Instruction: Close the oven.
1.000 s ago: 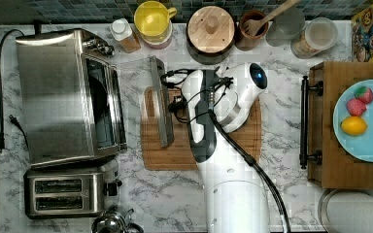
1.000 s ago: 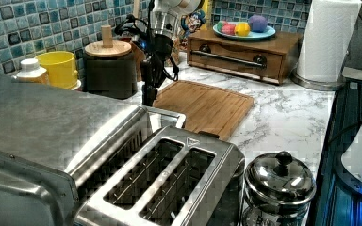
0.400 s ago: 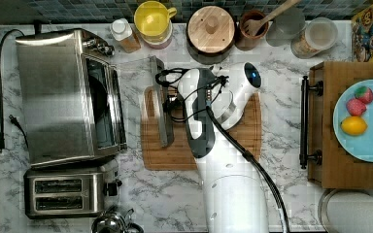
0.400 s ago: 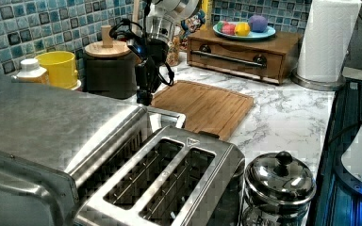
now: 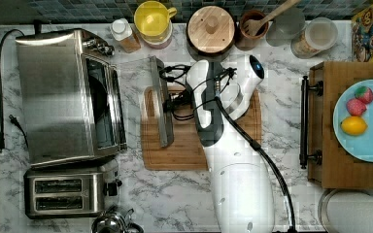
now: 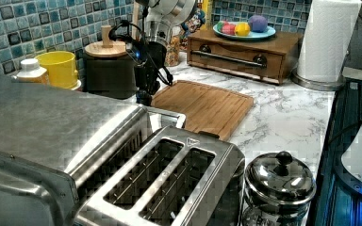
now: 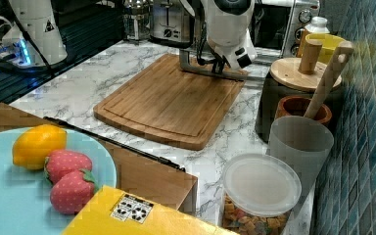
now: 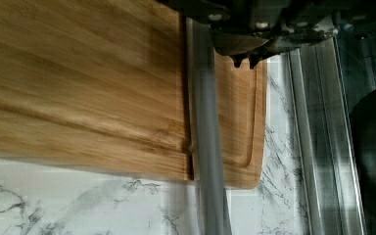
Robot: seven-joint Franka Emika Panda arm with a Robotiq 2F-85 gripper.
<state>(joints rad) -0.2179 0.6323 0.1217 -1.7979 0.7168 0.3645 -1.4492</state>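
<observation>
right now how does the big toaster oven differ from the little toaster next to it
The oven is the larger box, with a front door that hangs open, its bar handle out over the cutting board; the toaster is smaller and has no door. The oven opens at its front, while the toaster has two slots in its top, both empty. The oven trails a black cord. Both are brushed steel and sit side by side on the marble counter.
</observation>
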